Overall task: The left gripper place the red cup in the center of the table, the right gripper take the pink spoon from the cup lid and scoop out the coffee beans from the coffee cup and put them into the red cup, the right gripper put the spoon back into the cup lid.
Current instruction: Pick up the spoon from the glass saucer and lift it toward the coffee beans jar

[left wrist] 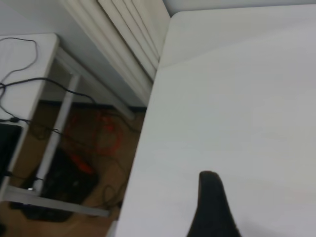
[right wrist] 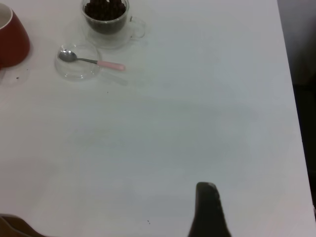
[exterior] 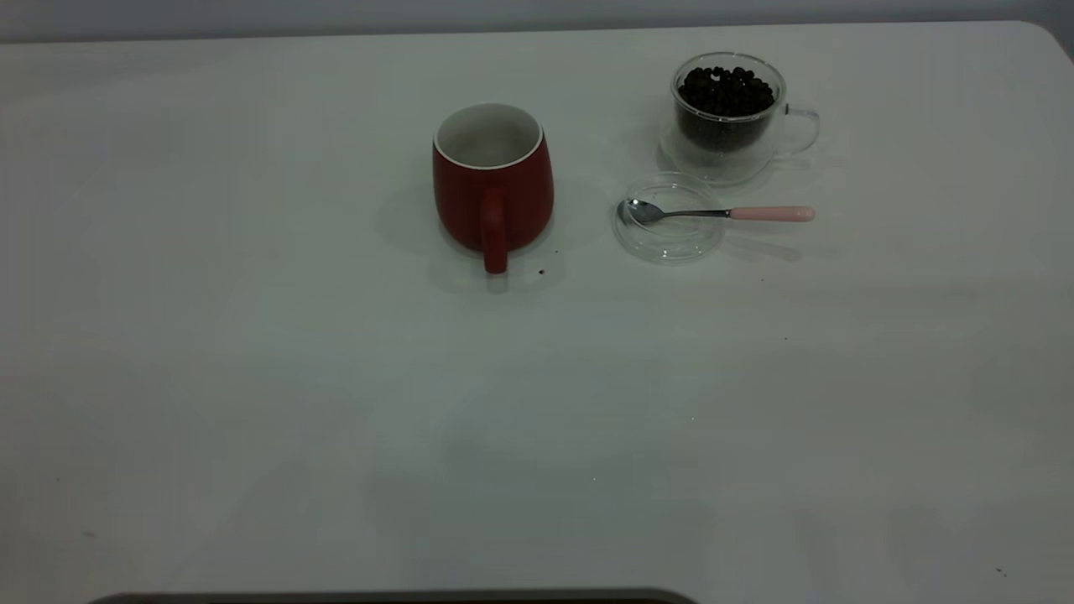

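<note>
bare table (exterior: pixel 336 436) up front; your jaws' state couldn't be told. pink spoon (exterior: pixel 722 213) overhung the cup lid (exterior: pixel 669 218), so a sloppy grab risked flipping it.

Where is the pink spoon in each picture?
Exterior view: pink spoon lies right of centre, bowl in the cup lid.
Left wrist view: not in it.
Right wrist view: near the upper left.
Shared landmark: the coffee cup just beyond the spoon.
</note>
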Controlling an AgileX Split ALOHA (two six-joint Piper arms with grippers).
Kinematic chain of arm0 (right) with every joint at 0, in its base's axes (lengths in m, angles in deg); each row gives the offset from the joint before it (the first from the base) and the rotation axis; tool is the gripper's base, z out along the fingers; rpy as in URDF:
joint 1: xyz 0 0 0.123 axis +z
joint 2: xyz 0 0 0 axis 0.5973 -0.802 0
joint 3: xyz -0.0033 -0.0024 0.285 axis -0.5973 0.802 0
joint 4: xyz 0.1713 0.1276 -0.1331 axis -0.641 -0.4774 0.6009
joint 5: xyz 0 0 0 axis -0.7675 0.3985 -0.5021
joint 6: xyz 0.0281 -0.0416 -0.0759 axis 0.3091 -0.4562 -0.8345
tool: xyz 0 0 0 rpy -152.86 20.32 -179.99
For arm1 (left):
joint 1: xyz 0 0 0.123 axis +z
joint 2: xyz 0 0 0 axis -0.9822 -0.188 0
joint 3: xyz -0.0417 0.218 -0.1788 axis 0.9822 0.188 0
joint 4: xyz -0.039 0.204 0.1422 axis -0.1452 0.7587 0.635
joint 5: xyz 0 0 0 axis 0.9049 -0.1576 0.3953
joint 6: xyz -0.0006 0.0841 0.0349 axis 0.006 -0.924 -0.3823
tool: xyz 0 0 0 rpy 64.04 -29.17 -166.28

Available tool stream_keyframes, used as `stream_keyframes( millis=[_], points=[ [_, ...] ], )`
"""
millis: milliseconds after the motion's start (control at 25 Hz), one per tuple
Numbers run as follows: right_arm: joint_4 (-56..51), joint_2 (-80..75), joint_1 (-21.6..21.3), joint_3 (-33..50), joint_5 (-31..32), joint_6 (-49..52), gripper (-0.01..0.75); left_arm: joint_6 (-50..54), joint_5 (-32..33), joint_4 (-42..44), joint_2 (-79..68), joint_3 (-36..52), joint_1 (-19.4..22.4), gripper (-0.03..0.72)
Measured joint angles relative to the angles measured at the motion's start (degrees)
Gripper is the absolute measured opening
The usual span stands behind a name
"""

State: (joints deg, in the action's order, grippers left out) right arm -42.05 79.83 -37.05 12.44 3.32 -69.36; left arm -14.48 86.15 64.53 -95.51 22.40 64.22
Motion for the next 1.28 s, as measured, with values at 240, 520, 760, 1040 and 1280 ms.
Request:
stream_keyframes(
  millis=[240, 520, 760, 1040, 1280],
  points=[
    [0.0, 0.0, 0.0, 0.0, 0.0, 0.0, 0.573, -8.2, 0.0, -12.1, 13.2, 8.2, 0.0, 0.586],
    [0.0, 0.0, 0.0, 0.0, 0.0, 0.0, 0.573, -16.6, 0.0, -28.0, 25.4, 17.5, 0.0, 0.586],
    [0.0, 0.0, 0.0, 0.0, 0.0, 0.0, 0.573, -19.8, 0.0, -35.1, 33.9, 26.7, 0.0, 0.586],
    [0.0, 0.0, 0.0, 0.0, 0.0, 0.0, 0.573, -20.0, 0.0, -35.6, 37.0, 34.8, 0.0, 0.586],
    [0.0, 0.0, 0.0, 0.0, 0.0, 0.0, 0.573, -20.7, -0.5, -35.7, 37.1, 37.2, 0.0, 0.586]
  ],
)
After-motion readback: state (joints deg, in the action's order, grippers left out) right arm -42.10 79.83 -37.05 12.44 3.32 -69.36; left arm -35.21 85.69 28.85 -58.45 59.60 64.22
